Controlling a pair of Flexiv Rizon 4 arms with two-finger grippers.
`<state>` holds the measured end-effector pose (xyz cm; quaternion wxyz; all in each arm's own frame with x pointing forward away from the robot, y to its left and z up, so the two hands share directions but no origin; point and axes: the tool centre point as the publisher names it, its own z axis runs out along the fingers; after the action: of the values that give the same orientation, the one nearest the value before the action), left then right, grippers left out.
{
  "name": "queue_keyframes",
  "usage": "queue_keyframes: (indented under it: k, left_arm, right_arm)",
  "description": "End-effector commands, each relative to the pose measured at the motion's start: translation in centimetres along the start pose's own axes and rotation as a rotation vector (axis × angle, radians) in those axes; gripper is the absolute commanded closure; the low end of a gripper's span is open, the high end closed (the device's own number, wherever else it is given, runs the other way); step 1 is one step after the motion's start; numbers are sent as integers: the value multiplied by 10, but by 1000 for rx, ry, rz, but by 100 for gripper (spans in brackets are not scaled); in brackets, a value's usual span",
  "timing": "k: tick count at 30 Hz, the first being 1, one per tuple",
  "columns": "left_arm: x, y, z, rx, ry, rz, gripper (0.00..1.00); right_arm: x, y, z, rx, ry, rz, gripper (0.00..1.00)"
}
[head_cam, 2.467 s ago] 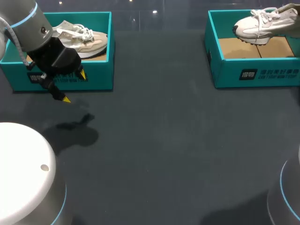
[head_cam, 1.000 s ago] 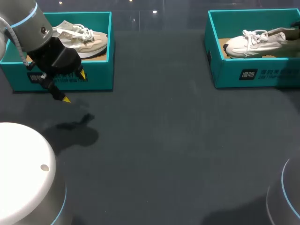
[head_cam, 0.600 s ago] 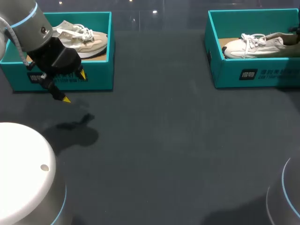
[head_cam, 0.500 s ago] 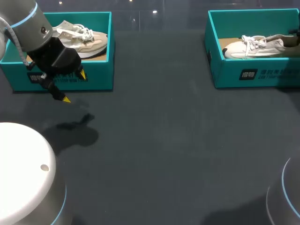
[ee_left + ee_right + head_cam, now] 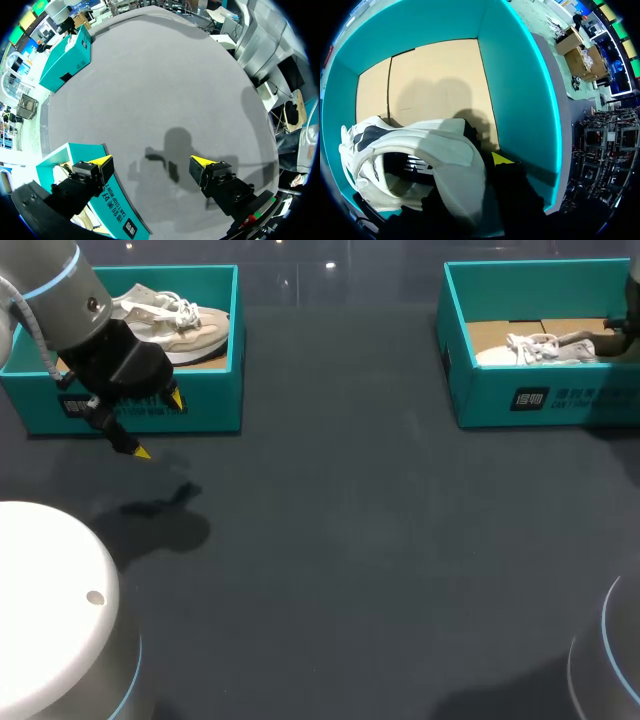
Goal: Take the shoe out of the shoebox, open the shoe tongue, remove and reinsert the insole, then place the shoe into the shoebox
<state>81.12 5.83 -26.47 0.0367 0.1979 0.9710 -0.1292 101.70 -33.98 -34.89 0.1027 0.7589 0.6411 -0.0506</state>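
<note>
The left arm (image 5: 60, 290) is a silver-grey tube banded by a light-blue ring. A thin grey cable (image 5: 38, 345) runs down it to a black wrist, and its white dome (image 5: 50, 590) has one small round hole and a blue band low on its side. The left gripper (image 5: 151, 161) is black and blocky, each finger (image 5: 85, 182) tipped with a bright yellow wedge, with small green and red marks on one mount. The right arm (image 5: 610, 660) shows a grey rounded housing edged by a blue arc.

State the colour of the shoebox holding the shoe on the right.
Teal shoebox, with a tan floor; clearest in right wrist view.
</note>
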Motion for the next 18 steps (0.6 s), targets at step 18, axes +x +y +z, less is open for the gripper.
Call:
queue_keyframes:
  k: [18]
  left_arm:
    - [0,0,0,-3,0,0,0]
  right_arm:
    - [17,4,29,52,6,-30,100]
